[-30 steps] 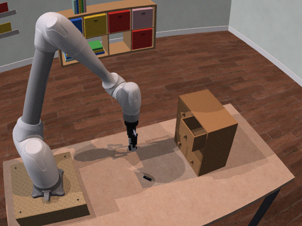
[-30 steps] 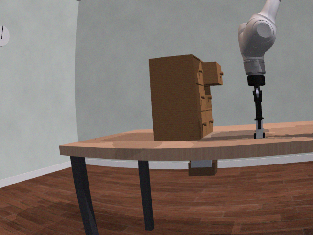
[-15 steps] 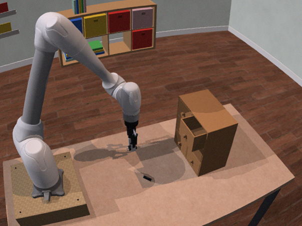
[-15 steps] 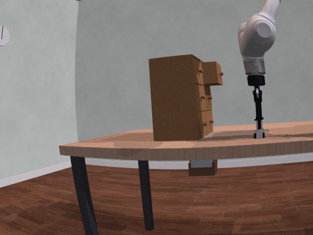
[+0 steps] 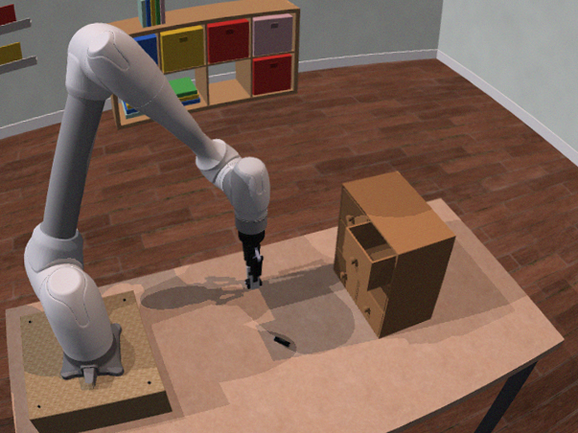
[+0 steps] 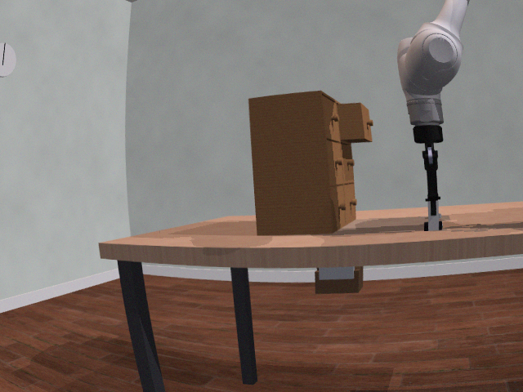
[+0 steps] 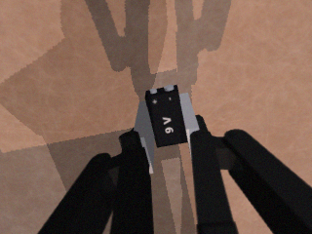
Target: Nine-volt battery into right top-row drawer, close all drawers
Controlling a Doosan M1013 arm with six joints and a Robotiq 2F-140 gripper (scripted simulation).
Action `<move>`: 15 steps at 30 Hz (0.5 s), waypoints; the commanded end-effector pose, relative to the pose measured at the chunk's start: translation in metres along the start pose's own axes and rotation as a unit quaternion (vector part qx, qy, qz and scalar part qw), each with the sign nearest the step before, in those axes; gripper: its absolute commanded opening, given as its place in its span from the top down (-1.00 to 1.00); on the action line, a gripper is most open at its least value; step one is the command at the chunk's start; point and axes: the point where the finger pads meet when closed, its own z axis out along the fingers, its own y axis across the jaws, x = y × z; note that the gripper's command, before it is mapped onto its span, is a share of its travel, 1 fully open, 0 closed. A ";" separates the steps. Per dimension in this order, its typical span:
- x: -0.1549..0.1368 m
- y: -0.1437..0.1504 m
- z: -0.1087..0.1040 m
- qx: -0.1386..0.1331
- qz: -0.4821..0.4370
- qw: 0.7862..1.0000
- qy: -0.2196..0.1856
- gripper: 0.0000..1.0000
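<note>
The nine-volt battery (image 7: 167, 117) is black with "9 V" on its face and lies between the two grey finger pads, which touch its sides. My gripper (image 5: 254, 285) (image 6: 433, 226) (image 7: 166, 111) points down at the table surface and is shut on it. In the top and exterior views the fingers hide the battery. The small brown chest (image 5: 420, 283) (image 6: 291, 168) stands upright on the table, well to the side of my gripper. Its top-row right drawer (image 5: 362, 275) (image 6: 351, 122) is pulled partly out and looks level. The other visible drawers look pushed in.
A small black object (image 5: 282, 340) lies on the table (image 5: 306, 382) (image 6: 295, 254) between the arm's base and the chest, nearer the top camera. The open drawer juts out toward the gripper's side, high above the table.
</note>
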 end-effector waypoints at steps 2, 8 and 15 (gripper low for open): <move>0.000 0.000 0.000 0.000 0.000 1.000 0.000 0.73; 0.000 0.000 -0.011 0.000 0.000 1.000 0.000 0.73; 0.000 0.000 -0.066 0.000 0.000 1.000 0.000 0.73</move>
